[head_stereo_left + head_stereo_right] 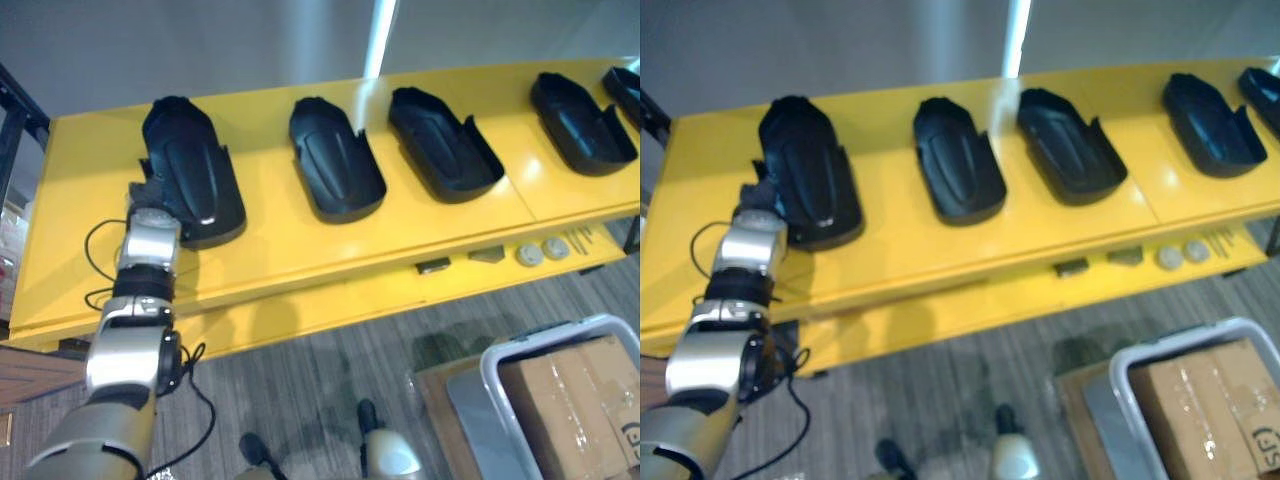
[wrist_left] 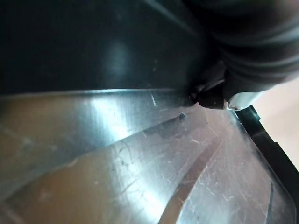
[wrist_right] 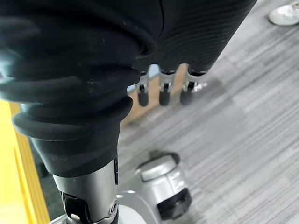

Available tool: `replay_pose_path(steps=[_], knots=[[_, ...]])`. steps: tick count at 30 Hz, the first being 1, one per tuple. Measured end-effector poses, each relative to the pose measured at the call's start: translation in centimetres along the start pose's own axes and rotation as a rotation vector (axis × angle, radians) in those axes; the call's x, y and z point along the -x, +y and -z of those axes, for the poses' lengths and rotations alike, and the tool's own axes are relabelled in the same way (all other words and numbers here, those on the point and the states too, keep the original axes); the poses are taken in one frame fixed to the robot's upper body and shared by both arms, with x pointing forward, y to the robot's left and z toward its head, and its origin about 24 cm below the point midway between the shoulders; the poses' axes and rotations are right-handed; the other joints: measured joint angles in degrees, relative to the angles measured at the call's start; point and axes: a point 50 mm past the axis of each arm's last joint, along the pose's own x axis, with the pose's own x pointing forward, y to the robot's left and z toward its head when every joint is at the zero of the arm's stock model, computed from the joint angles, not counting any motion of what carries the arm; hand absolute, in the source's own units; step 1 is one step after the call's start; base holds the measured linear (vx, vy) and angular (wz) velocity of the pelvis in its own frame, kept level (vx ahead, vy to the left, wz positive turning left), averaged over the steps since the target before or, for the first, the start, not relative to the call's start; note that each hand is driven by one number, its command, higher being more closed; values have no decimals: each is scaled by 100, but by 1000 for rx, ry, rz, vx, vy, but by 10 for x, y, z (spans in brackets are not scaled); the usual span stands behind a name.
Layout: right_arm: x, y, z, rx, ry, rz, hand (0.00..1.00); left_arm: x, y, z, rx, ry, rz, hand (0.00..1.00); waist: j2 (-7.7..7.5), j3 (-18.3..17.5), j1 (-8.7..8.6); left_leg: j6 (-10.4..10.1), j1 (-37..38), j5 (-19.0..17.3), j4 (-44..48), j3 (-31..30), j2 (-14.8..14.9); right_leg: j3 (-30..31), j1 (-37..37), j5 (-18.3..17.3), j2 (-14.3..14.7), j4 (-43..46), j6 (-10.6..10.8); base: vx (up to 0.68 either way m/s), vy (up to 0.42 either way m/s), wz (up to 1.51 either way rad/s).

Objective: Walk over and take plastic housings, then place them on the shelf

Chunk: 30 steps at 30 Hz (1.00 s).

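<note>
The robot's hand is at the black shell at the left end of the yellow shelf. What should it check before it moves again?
1. Leftmost housing lies fully on the yellow shelf: not yet.
2. Left hand has a hold on that housing: cannot tell; the hand sits against its near left edge.
3. Room beside it: ok; the next housing lies apart from it.
4. Right hand free: ok; its fingers hang relaxed above the floor and hold nothing.
5. Grey bin with a cardboard box, on the floor to the right, is out of the left arm's way: ok.
</note>
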Motion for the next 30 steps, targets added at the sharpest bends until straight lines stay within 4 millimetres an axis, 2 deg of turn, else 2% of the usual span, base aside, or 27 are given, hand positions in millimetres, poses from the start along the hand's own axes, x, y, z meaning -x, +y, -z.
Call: replay_pose_path(steps=[15,21,24,25,30], knots=[[0,0,1,1,2,-3,0,0,1,0,8,2,-48,0,0,0,-8,0,45,0,-1,15,-1,38,30,15,-2,0,19,-1,0,-1],[1,0,4,1,10,-1,0,1,19,0,47,11,-287,0,4,-3,-6,2,60,2,0,-10,-7,13,62,15,-5,-1,19,0,0,1],[2,0,5,-3,-9,4,0,7,33,-18,125,-77,-426,0,3,-6,-8,9,68,9,0,-101,-10,-78,135,14,-17,-20,19,0,0,13],[2,0,4,-4,-19,8,0,12,41,-34,176,-148,-488,0,1,-10,18,13,62,16,0,-131,-12,-95,146,14,-23,-20,19,0,1,9],[3,-4,2,-9,-50,56,0,23,64,-64,255,-331,-584,0,52,-134,4,15,143,23,-1,-171,-25,-142,276,14,-29,-74,19,13,1,5]])
